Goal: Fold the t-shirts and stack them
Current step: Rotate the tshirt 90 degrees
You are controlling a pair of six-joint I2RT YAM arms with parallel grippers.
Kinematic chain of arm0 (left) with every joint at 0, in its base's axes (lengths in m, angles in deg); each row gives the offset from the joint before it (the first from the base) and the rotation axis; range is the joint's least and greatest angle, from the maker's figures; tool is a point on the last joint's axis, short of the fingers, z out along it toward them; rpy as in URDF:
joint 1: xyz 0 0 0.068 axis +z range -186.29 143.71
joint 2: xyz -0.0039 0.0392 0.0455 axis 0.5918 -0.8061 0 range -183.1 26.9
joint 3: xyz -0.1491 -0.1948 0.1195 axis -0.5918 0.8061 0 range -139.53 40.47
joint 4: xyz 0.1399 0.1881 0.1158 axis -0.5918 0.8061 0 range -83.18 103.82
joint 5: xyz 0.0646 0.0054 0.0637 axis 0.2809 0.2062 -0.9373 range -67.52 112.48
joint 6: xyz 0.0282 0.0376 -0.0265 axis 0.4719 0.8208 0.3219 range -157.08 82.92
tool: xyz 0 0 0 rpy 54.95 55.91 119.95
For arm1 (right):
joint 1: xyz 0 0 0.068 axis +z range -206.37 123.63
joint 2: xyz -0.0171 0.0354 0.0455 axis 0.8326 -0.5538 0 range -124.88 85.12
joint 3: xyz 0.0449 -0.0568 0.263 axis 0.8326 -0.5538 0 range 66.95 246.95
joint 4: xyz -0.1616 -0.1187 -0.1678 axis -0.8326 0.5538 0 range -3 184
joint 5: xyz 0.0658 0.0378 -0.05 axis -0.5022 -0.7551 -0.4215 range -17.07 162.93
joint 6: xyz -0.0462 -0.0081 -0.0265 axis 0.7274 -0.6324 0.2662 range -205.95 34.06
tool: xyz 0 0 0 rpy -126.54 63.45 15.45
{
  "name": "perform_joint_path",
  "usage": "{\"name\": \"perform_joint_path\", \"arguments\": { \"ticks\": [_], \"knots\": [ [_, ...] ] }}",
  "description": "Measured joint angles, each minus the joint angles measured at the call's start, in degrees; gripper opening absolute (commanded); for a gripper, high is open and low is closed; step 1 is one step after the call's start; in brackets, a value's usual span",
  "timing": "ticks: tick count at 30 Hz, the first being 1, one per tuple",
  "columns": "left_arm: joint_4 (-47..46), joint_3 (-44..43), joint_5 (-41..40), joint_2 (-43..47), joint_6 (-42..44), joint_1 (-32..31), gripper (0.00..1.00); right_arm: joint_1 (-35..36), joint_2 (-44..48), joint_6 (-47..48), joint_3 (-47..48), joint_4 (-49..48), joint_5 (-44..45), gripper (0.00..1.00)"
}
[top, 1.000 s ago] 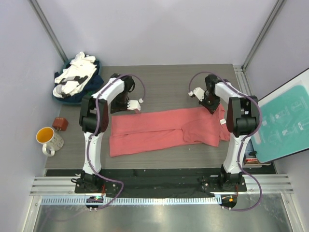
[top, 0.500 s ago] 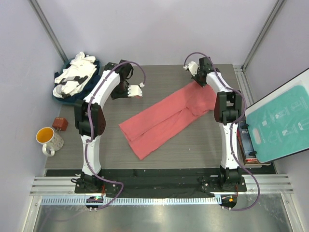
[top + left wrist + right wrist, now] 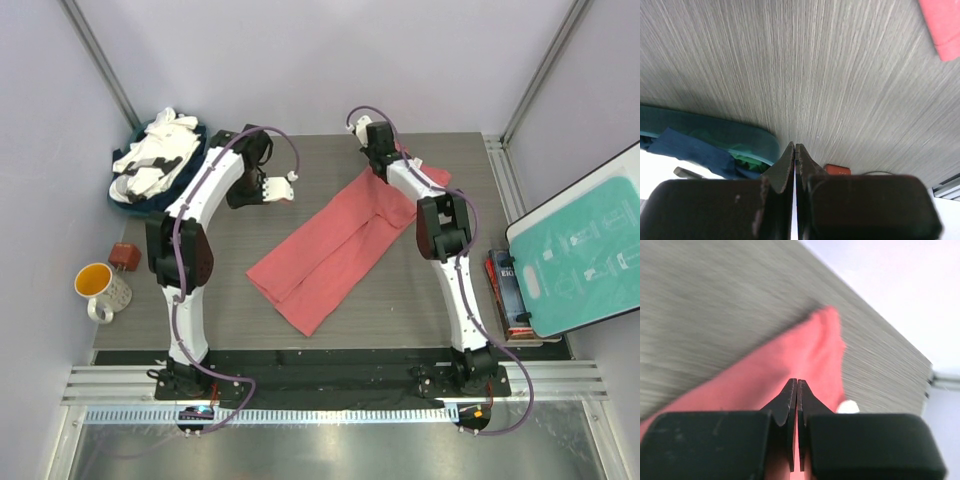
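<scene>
The coral-red t-shirt [image 3: 340, 245] lies folded into a long strip, slanting from the near middle of the table up to the far right. My right gripper [image 3: 392, 165] is at its far end, shut on the cloth. In the right wrist view the closed jaws [image 3: 797, 381] sit over blurred red cloth [image 3: 805, 352], with the white neck tag [image 3: 847, 406] beside them. My left gripper [image 3: 250, 192] is shut and empty, left of the shirt above bare table [image 3: 795, 146]. A corner of the shirt [image 3: 942, 25] shows in the left wrist view. White and navy t-shirts [image 3: 158, 160] are piled at the far left.
An orange-lined mug [image 3: 100, 288] and a small red-brown block [image 3: 125, 255] sit off the table's left edge. A teal board [image 3: 580, 260] leans at the right, with books [image 3: 505, 290] under it. The booth's walls close in the far side.
My right gripper swung toward the far side, dragging the shirt's right end; the shirt turned from lying across the table to a diagonal. My left gripper stayed shut and lifted.
</scene>
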Motion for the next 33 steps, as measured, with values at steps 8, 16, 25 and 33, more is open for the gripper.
{"name": "perform_joint_path", "arguments": {
  "ticks": [8, 16, 25, 33],
  "knots": [
    [0.24, 0.39, 1.36, 1.36, -0.52, 0.44, 0.0, -2.29, 6.88, -4.26, -0.72, 5.01, -6.75, 0.01],
    [-11.04, 4.44, 6.84, 6.6, -15.85, 7.45, 0.02, 4.76, 22.32, 2.12, -16.83, 22.01, -31.36, 0.01],
    [-26.71, 17.29, 3.85, 15.39, -34.93, 10.99, 0.82, 18.38, 19.91, 8.31, -17.66, 35.23, -42.56, 0.01],
    [-28.5, 15.58, 1.57, 17.55, -40.46, 10.62, 0.9, 21.92, 17.49, 8.41, -15.43, 35.89, -44.35, 0.01]
  ]
}}
